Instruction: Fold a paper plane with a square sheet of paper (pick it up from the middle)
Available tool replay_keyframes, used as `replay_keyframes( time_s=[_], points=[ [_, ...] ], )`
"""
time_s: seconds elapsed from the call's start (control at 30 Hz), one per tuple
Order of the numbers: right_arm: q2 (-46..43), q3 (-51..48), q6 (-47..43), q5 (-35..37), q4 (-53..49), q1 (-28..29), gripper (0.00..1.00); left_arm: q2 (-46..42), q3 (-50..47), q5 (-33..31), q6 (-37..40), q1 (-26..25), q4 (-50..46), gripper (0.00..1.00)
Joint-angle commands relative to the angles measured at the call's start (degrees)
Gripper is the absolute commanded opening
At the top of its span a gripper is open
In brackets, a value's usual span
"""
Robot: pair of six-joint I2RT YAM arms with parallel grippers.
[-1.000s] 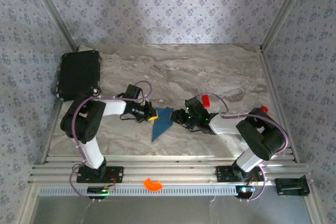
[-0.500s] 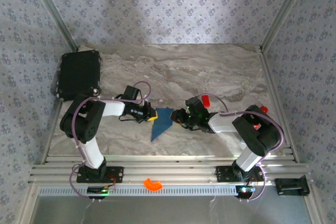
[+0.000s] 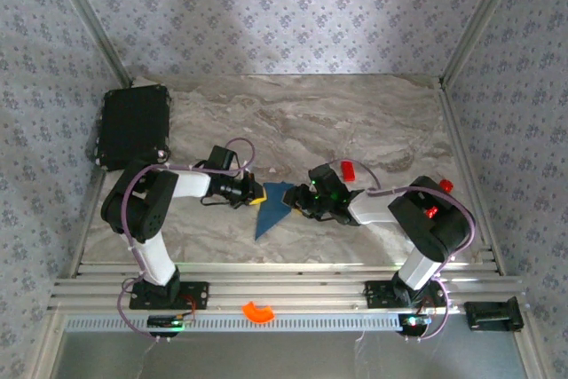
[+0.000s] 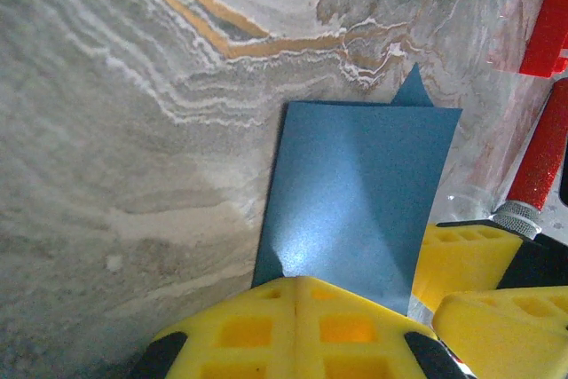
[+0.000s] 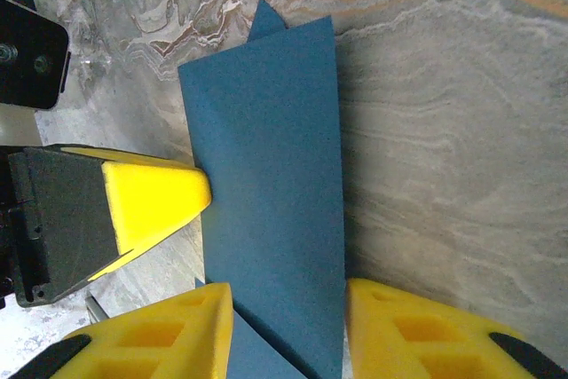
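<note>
**Step in hand.** A fold is being worked into the square sheet of paper [image 3: 272, 209]. The sheet is lying flat on the marble table [image 3: 373, 122], near the middle and toward the near edge, between the two grippers. It is presenting as a long creased panel with a small pointed corner projecting at one end. A dart shape is already formed, so the work is judged to be at a later stage.

**Tools.** The left gripper [image 3: 257, 194] is being held with its jaws closed together and nothing between them. In the right wrist view its joined tip is being pressed against the left edge of the sheet. The right gripper [image 5: 288, 308] is being held with its jaws partly apart at a modest gap, and the folded panel is running between the fingers. Whether the pads are bearing on the paper cannot be told.

**Next move.** The panel is judged to be awaiting flattening along its crease, with the left tip serving as a hold-down. A low, steady stroke is being called for, so that the thin sheet is not dragged or skewed.

**Surroundings.**
- A small red block [image 3: 350, 169] is lying just beyond the right gripper.
- A black case [image 3: 133, 126] is sitting at the far left, well apart.
- An orange curved piece [image 3: 258, 311] is resting on the near rail.

Nothing is lying on the paper. The closeness of the two grippers is being noted as the main hazard.
</note>
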Motion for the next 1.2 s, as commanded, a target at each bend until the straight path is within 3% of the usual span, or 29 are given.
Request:
replay_keyframes(
  time_s=[0.0, 0.17, 0.27, 0.63, 1.17],
  points=[
    [1.35, 1.51, 0.84, -0.87, 2.02, -0.26, 0.39, 0.27, -2.17, -1.87, 0.09, 0.2, -2.22, 0.03],
    [3.17, 2.8, 0.45, -3.91, 4.71, -2.26, 0.39, 0.35, -2.25, -1.87, 0.0, 0.16, -1.97, 0.03],
    [5.43, 4.58, -0.79, -7.55, 5.57, -3.79, 0.35, 0.45, -2.29, -1.8, -0.04, 0.14, -1.89, 0.03],
    [7.8, 5.61, -2.67, -10.28, 6.06, -5.55, 0.22, -0.51, -2.72, -1.75, -0.61, 0.11, -0.68, 0.03],
    [8.6, 5.51, -3.03, -11.6, 6.85, -5.46, 0.18, -0.24, -3.46, -1.53, -1.22, 0.14, 0.38, 0.03]
  ],
)
